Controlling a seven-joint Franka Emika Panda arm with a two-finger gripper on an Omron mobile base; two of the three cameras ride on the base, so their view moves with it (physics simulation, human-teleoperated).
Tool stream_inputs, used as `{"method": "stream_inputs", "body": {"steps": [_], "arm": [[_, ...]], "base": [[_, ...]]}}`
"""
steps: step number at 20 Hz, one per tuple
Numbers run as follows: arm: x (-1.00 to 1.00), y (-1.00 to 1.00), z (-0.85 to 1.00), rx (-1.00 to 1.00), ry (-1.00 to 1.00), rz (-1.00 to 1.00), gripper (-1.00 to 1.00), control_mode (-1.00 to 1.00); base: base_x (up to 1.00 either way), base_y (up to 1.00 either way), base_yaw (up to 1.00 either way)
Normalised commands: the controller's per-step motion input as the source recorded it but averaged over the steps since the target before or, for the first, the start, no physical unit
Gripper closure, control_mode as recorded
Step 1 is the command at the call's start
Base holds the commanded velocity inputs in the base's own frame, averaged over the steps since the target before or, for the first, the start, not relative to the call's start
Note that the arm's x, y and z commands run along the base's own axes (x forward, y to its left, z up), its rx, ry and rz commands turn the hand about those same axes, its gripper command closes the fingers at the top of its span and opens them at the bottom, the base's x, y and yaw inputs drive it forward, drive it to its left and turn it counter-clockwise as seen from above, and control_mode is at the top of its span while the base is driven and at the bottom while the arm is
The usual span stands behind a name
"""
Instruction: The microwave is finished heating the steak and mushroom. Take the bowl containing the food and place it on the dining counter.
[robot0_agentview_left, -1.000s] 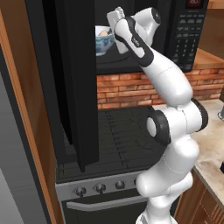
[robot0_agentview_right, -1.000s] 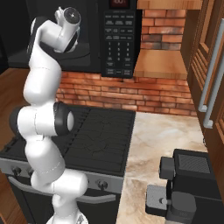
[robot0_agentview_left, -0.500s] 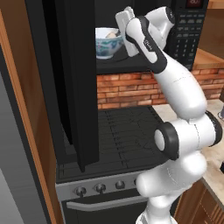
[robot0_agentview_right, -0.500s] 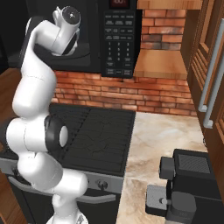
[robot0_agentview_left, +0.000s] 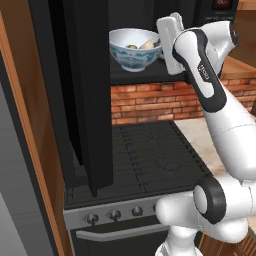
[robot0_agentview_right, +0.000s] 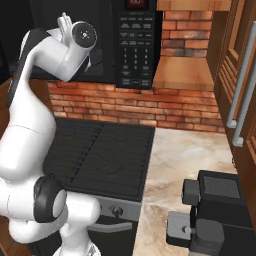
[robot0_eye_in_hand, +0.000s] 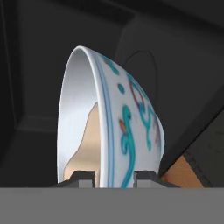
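Claw (robot0_eye_in_hand: 114, 175) is gripping the rim of the bowl (robot0_agentview_left: 135, 48); in the hand view the two fingertips (robot0_eye_in_hand: 83, 176) are sitting on either side of the bowl wall, one against the white inside, one against the blue-and-white patterned outside. Jaws are standing narrow, closed on that rim.

Bowl is being carried out of the open microwave (robot0_agentview_right: 135, 42), near the front of the cavity, upright as seen from the left base view. A pale tan piece of the food (robot0_agentview_left: 146, 45) is showing above the rim there; a second, olive-tinted piece (robot0_agentview_left: 131, 47) is lying beside it. Which is the steak and which the mushroom cannot be told.

Microwave door (robot0_agentview_left: 87, 95) is hanging open to the left, edge-on toward the camera. The keypad column (robot0_agentview_right: 136, 47) is showing right of the arm's wrist in the right base view.

Below the microwave, a black stove (robot0_agentview_right: 105, 155) is standing against the brick backsplash (robot0_agentview_right: 145, 107). To its right, a marbled surface (robot0_agentview_right: 185, 160) is carrying a dark boxy appliance (robot0_agentview_right: 210, 215) near the front edge.
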Motion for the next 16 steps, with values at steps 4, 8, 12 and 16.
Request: {"method": "stream_inputs", "body": {"steps": [4, 8, 12, 16], "arm": [[-1.0, -0.29, 0.03, 0.02, -0.07, 0.0, 1.0, -1.0], [-1.0, -0.22, 0.0, 0.0, -0.02, 0.0, 1.0, -1.0], [-1.0, -0.3, 0.0, 0.0, -0.02, 0.02, 1.0, -1.0], [-1.0, -0.18, -0.02, 0.0, -0.05, 0.01, 1.0, -1.0]], "base": [[0.0, 0.0, 0.0], [0.0, 0.0, 0.0], [0.0, 0.0, 0.0], [0.0, 0.0, 0.0]]}}
